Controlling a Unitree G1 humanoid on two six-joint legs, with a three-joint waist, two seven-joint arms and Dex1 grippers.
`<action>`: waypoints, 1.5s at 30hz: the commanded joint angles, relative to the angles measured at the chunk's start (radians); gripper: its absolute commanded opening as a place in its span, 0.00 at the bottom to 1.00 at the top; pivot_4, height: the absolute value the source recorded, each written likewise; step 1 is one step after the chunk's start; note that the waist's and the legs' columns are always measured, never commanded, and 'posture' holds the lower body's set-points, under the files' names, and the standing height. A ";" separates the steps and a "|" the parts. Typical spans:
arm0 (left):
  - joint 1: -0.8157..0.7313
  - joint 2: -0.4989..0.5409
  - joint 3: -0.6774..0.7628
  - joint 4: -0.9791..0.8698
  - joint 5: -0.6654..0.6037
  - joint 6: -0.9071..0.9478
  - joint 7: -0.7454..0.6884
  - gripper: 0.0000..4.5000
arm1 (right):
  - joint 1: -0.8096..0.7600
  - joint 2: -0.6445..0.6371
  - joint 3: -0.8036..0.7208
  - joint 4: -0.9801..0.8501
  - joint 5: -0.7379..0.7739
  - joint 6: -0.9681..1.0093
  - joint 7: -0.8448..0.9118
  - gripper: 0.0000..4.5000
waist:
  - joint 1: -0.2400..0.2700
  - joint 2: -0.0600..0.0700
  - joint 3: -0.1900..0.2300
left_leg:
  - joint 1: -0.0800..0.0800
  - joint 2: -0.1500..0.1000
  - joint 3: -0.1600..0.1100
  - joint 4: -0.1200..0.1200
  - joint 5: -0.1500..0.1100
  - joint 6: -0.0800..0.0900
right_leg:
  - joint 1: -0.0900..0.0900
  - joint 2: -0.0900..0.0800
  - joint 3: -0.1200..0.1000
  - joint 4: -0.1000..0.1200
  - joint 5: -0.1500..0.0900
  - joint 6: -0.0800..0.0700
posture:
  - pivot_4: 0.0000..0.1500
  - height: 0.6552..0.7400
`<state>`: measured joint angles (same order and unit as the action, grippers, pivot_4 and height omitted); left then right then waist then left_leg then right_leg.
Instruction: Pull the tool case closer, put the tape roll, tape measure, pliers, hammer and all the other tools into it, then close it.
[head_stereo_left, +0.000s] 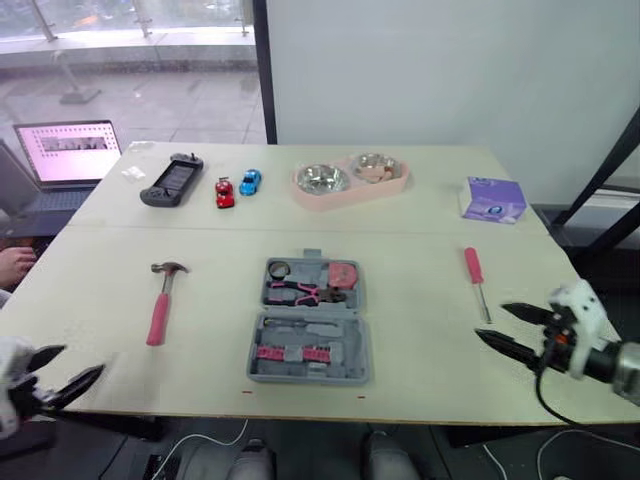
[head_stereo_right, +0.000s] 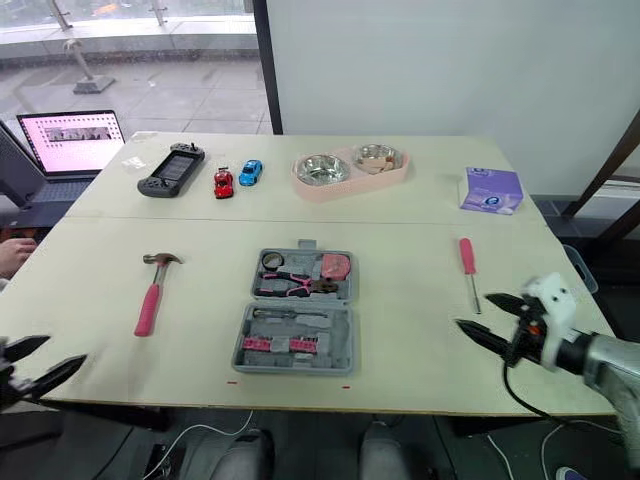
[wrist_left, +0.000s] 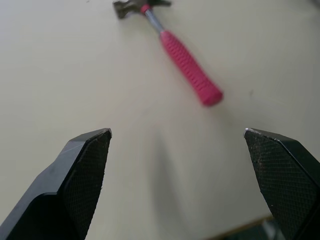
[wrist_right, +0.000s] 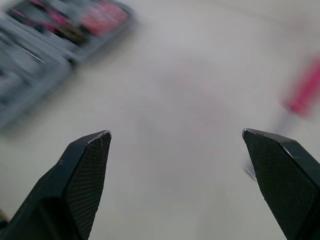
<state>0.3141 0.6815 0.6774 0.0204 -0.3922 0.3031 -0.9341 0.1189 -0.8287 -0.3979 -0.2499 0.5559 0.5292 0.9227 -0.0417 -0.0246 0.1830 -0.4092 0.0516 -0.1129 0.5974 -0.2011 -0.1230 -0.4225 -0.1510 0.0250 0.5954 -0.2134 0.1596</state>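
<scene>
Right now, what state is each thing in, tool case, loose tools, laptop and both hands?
Grey plastic tool case: open, lid laid flat, pink-handled pliers inside.
Pink-handled hammer: lying flat outside the case, to its left.
Pink-handled screwdriver: lying flat outside the case, to its right.
Left hand: open, empty.
Right hand: open, empty.
Laptop: open, screen lit.

Left gripper (wrist_left: 176, 132) black textured jaws spread wide apart above the cream desk (wrist_left: 75, 75), pink-handled hammer (wrist_left: 187, 70) lying flat on the desk beyond them, metal head farthest, grip end nearer, touching neither jaw, desk edge beside one jaw.
</scene>
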 joint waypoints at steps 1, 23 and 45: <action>-0.048 -0.095 -0.010 -0.175 -0.054 0.148 0.222 0.99 | -0.088 0.025 0.066 -0.114 0.063 0.066 -0.031 1.00 | 0.002 -0.003 0.000 | 0.000 0.000 0.000 0.000 0.000 0.000 | 0.000 0.000 0.000 0.000 0.000 0.000 | 1.00 1.00; -0.893 -0.139 -0.355 0.581 0.199 0.200 0.678 0.99 | -0.372 0.132 0.399 -0.133 0.048 0.074 0.027 1.00 | 0.028 -0.005 -0.001 | 0.001 -0.001 -0.004 -0.002 0.003 0.002 | 0.006 0.002 -0.003 0.002 0.003 0.003 | 1.00 1.00; -1.061 -0.196 -0.442 0.975 0.242 0.109 0.616 0.01 | -0.340 0.139 0.397 -0.177 0.047 0.080 -0.036 1.00 | 0.050 -0.004 -0.001 | 0.003 -0.001 -0.004 -0.001 0.004 0.001 | 0.010 0.001 -0.004 0.001 0.002 0.006 | 1.00 1.00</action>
<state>-0.7572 0.5007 0.2492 0.9625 -0.1554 0.3982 -0.3027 -0.2175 -0.6945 0.0230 -0.3995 0.5939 0.6264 0.8856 0.0084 -0.0288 0.1817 -0.4064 0.0503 -0.1167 0.5960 -0.1970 -0.1225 -0.4122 -0.1501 0.0210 0.5967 -0.2117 0.1652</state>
